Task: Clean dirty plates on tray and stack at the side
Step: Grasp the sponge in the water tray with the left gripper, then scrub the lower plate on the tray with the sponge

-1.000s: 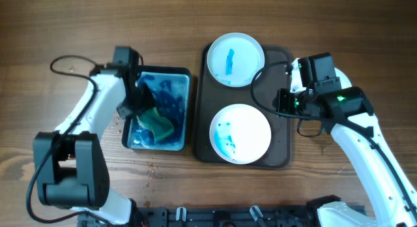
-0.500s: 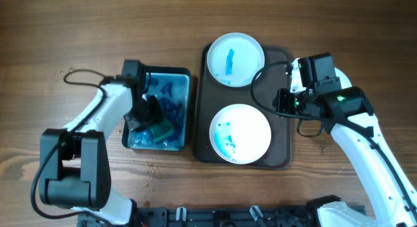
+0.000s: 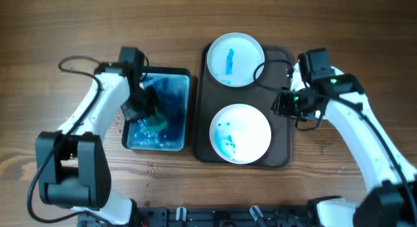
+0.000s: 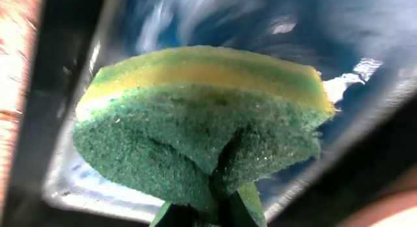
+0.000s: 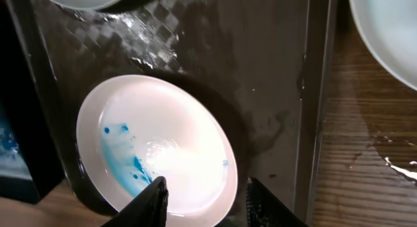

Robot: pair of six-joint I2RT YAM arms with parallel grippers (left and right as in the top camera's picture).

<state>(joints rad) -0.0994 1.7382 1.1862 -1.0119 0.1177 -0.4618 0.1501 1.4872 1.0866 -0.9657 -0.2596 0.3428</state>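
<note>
Your left claw [image 4: 212, 206] clamps the sponge [image 4: 195, 116] inside the tub [image 3: 179, 80], seemingly to wet it; your right claw [image 5: 205, 197] (partly open) hovers above the near plate [image 5: 156, 142] on the tray [image 5: 273, 90], ready to steady it.

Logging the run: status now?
Left tool shut on sponge over tub. Right tool open over smeared plate on tray. Nothing in the way.
</note>
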